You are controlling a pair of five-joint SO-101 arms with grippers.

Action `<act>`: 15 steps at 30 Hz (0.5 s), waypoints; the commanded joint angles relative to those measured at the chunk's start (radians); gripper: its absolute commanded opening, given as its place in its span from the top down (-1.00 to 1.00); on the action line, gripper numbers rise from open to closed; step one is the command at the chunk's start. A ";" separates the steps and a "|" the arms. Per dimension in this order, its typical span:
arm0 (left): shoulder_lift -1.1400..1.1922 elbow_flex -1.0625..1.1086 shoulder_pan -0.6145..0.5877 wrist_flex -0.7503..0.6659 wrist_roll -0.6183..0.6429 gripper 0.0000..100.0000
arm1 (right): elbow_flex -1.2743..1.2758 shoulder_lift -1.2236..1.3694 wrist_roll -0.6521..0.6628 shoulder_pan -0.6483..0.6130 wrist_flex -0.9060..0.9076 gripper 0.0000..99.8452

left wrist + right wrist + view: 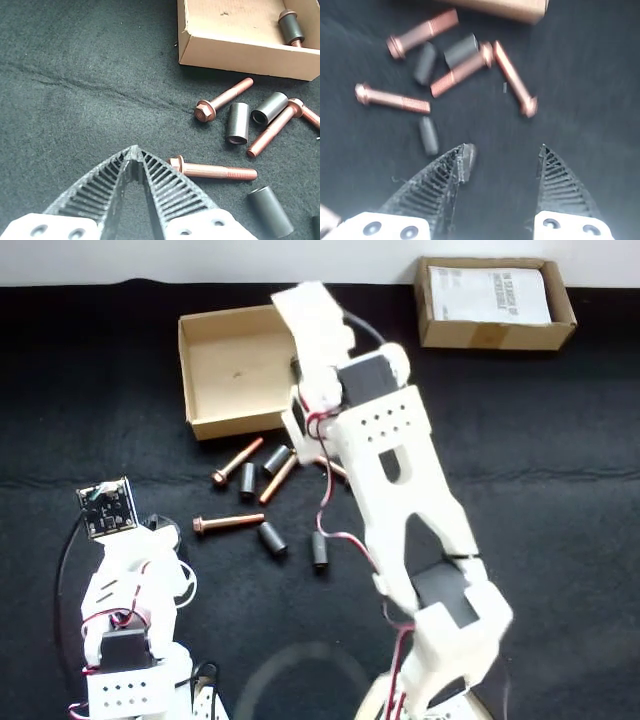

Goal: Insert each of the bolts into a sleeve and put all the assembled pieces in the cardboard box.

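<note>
Several copper bolts and dark sleeves lie loose on the black cloth in front of the open cardboard box (235, 370). One bolt (212, 171) lies just past the tips of my left gripper (134, 148), which is shut and empty. Farther off are another bolt (224, 99) and two sleeves (237, 122) (269, 108). One assembled piece (291, 27) lies inside the box (240, 50). My right gripper (504, 150) hangs open above the cloth, with a sleeve (428, 135) beside one finger and a bolt (515, 80) ahead of it. The right arm (385, 470) stretches over the pile.
A second cardboard box (495, 302) holding a printed sheet stands at the back right. The left arm (125, 620) sits at the front left. Two more sleeves (271, 538) (320, 550) lie nearer the front. Bare black cloth lies at the far left and right.
</note>
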 commanded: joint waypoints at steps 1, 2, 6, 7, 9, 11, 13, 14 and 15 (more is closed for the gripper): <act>-0.015 0.018 -0.007 -0.002 0.003 0.97 | 0.214 -0.102 -0.077 -0.002 -0.035 0.60; -0.015 0.018 -0.007 -0.002 0.003 0.97 | 0.272 -0.110 -0.095 -0.001 -0.059 0.60; -0.015 0.018 -0.007 -0.002 0.003 0.97 | 0.496 -0.130 -0.173 0.015 -0.213 0.60; -0.015 0.018 -0.007 -0.002 0.003 0.97 | 0.547 -0.131 -0.187 0.015 -0.255 0.60; -0.015 0.018 -0.007 -0.002 0.003 0.97 | 0.634 -0.137 -0.204 0.015 -0.331 0.60; -0.015 0.018 -0.007 -0.002 0.003 0.97 | 0.705 -0.137 -0.219 0.015 -0.403 0.60; -0.015 0.018 -0.007 -0.002 0.003 0.97 | 0.754 -0.137 -0.232 0.015 -0.453 0.60; -0.015 0.018 -0.007 -0.002 0.003 0.97 | 0.776 -0.137 -0.238 0.015 -0.475 0.60; -0.015 0.018 -0.007 -0.002 0.003 0.97 | 0.794 -0.137 -0.238 0.015 -0.492 0.60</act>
